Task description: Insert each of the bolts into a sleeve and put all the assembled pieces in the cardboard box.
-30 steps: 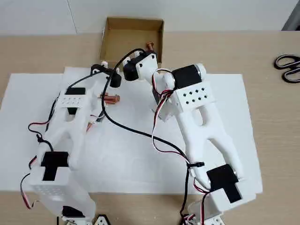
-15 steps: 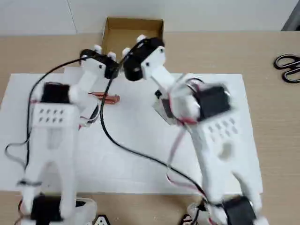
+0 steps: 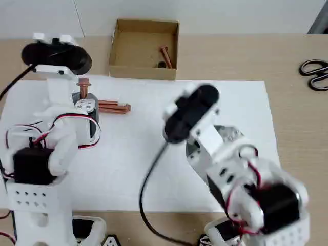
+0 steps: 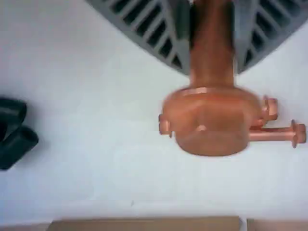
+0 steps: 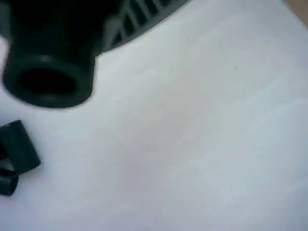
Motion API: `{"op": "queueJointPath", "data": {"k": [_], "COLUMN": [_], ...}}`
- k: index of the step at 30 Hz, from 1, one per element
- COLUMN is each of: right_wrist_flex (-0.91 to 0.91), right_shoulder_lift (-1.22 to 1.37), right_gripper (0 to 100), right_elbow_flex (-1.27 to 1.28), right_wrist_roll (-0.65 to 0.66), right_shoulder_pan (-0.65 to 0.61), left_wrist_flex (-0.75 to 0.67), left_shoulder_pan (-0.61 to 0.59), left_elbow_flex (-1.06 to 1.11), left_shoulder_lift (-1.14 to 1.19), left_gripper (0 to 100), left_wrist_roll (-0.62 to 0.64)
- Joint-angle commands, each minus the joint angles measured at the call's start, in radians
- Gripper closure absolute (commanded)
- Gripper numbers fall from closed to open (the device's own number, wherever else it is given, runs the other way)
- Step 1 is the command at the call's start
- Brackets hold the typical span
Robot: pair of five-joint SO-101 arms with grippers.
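Copper bolt sits clamped in your left gripper; your right gripper grips a black sleeve.

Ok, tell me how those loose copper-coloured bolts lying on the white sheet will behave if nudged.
The loose copper-coloured bolts lie on their sides with round shanks, so a sideways nudge probably rolls them, curving around their wider heads. They look like rigid metal, so bending seems unlikely. The smooth white sheet may let them slide.

The raised bolt is cut off at the shank by the edge. The nearest sleeve is blurred, rear end hidden. The scissors are cropped.
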Motion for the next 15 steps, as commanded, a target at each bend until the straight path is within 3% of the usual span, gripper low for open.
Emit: {"op": "queueJointPath", "data": {"k": [1, 4, 8, 15], "right_wrist_flex": [-0.170, -0.371, -0.572, -0.831], "right_shoulder_lift": [-0.105, -0.205, -0.369, -0.693], "right_gripper": [99.5, 99.5, 99.4, 99.5], "right_elbow_flex": [0.221, 0.437, 0.718, 1.105], "right_wrist_roll": [-0.078, -0.210, -0.353, -0.373], "right_shoulder_pan": [-0.002, -0.005, -0.004, -0.005], "left_wrist_flex": [-0.155, -0.307, -0.482, -0.686], "left_shoulder_pan": [0.035, 0.114, 0.250, 0.359], "left_elbow_flex": [0.058, 0.143, 0.275, 0.389], "left_shoulder_lift": [-0.057, -0.068, -0.072, -0.074], "left_gripper": [99, 99, 99, 99], "left_wrist_roll": [0.118, 0.242, 0.307, 0.359]}}
